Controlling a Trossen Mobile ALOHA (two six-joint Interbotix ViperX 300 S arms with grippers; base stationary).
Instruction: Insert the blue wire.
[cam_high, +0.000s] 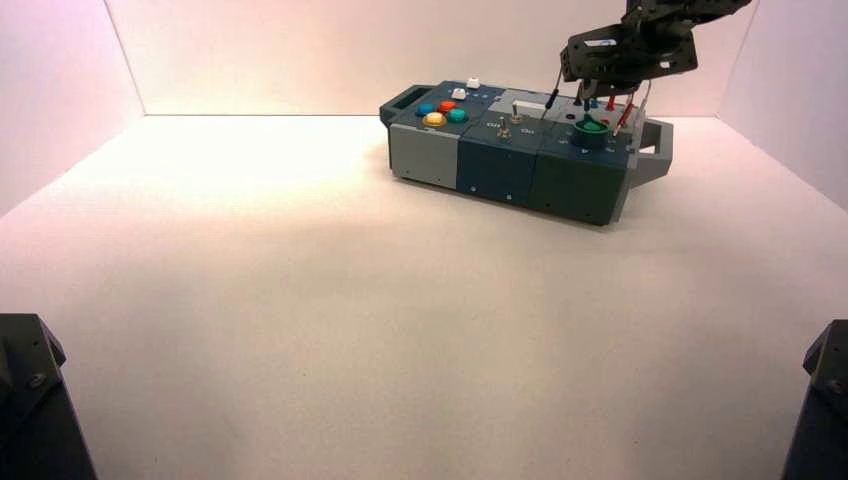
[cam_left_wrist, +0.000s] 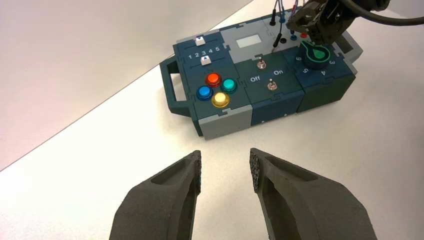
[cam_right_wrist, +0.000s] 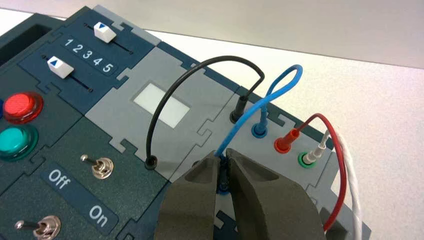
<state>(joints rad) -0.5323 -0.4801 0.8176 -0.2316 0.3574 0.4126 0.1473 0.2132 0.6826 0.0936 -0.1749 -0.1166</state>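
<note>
The tabletop is pale and smooth. The thin, flexible blue wire arches from its far socket to the right claw, which pinches its plug just over the near blue socket. I advise to keep the plug upright, then press straight down. The left claw waits, spread, before the angular box with round glossy buttons.

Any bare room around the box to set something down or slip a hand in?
Yes: the tabletop before the box, and left of it up to the back wall. Crowded: the box's right end, where the right gripper sits among wires.
</note>
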